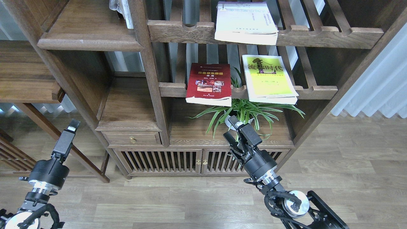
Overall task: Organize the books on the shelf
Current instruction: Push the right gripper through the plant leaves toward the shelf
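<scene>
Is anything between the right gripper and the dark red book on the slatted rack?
Yes. The potted spider plant sits directly below the dark red book, and the right gripper is right at its leaves. Reaching straight up would brush the foliage and meet the rack's front rail.

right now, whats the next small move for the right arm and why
Probably raise the right gripper up and slightly left toward the dark red book. That book lies flat on a slatted rack, overhanging its front rail, and it is the nearest book. The gripper looks empty, low in front of the potted plant.
</scene>
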`<state>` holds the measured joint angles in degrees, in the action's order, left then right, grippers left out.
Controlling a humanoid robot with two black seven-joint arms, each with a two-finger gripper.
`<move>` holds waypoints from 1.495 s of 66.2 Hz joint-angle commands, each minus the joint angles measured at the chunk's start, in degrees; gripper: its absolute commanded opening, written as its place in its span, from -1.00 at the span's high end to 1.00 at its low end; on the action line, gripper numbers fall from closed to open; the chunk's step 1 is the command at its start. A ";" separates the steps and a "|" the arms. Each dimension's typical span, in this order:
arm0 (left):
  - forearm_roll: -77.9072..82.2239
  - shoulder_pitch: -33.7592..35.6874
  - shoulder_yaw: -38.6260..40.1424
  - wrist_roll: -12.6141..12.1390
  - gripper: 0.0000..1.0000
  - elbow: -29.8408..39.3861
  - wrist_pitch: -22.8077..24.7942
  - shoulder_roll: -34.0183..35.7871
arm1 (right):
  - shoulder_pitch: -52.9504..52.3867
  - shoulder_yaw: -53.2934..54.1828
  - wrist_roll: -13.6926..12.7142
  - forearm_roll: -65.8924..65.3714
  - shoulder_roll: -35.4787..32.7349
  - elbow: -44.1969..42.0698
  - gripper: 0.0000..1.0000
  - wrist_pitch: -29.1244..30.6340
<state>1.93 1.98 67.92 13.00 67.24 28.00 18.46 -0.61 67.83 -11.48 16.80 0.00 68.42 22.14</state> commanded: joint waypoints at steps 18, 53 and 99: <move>0.00 0.31 0.02 0.01 -1.00 -0.35 0.00 -0.71 | -0.27 2.31 4.80 -0.10 0.00 0.75 -1.00 -0.51; -0.08 0.31 1.16 0.19 -1.00 -0.88 0.00 -0.62 | -0.27 2.31 4.10 -0.19 0.00 0.05 -1.00 -0.08; -0.09 0.31 2.04 0.19 -1.00 -1.32 0.00 -0.53 | -0.36 -1.65 4.80 0.25 0.00 -0.83 -1.00 2.47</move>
<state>1.86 2.36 69.29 13.18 65.97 28.00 17.85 -0.87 66.81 -6.77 16.85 0.00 67.90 24.53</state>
